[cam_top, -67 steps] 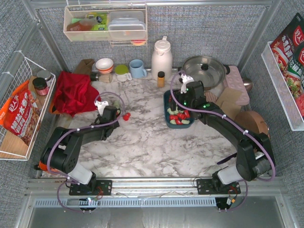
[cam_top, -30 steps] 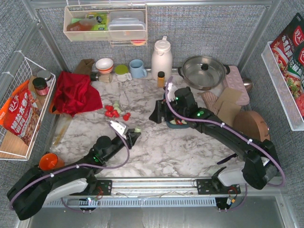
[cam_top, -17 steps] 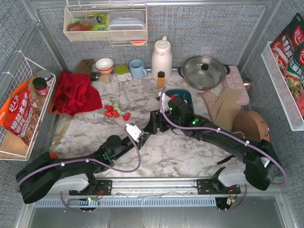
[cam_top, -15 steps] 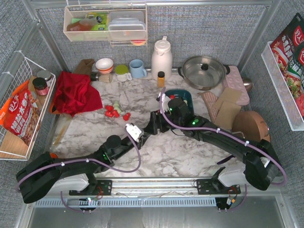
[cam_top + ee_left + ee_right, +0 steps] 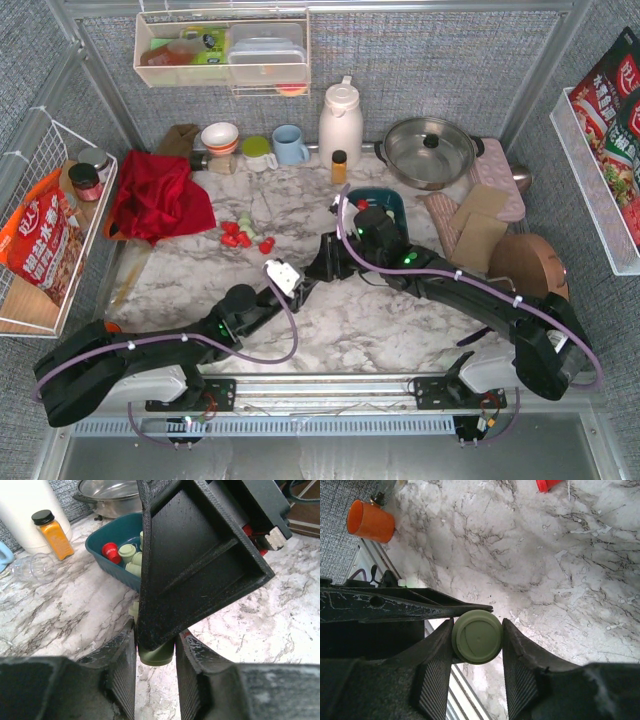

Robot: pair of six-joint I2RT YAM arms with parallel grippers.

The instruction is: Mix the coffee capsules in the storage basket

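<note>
A pale green coffee capsule [image 5: 477, 636] hangs above the table's middle, gripped from two sides. My left gripper [image 5: 155, 652] is shut on its body [image 5: 156, 656]. My right gripper [image 5: 477, 640] comes across it, with both pads against the capsule's rim. In the top view the two grippers meet, left [image 5: 299, 284] and right [image 5: 319, 268]. The dark teal storage basket [image 5: 107, 542] stands behind them with red [image 5: 111, 552] and green [image 5: 127, 553] capsules inside; my right arm partly covers it [image 5: 392, 203]. Several more capsules [image 5: 240, 233] lie loose on the marble at the left.
An amber bottle [image 5: 339, 165], a white thermos [image 5: 340, 120] and a steel pot [image 5: 430, 150] stand at the back. A red cloth [image 5: 155, 195] lies at the left. An orange cup [image 5: 370, 521] sits by the near edge. A clear glass [image 5: 35, 569] lies near the basket.
My left gripper has carried the green capsule rightwards to meet the right gripper. The right gripper came down and left from the basket, and its jaws have closed onto the capsule.
</note>
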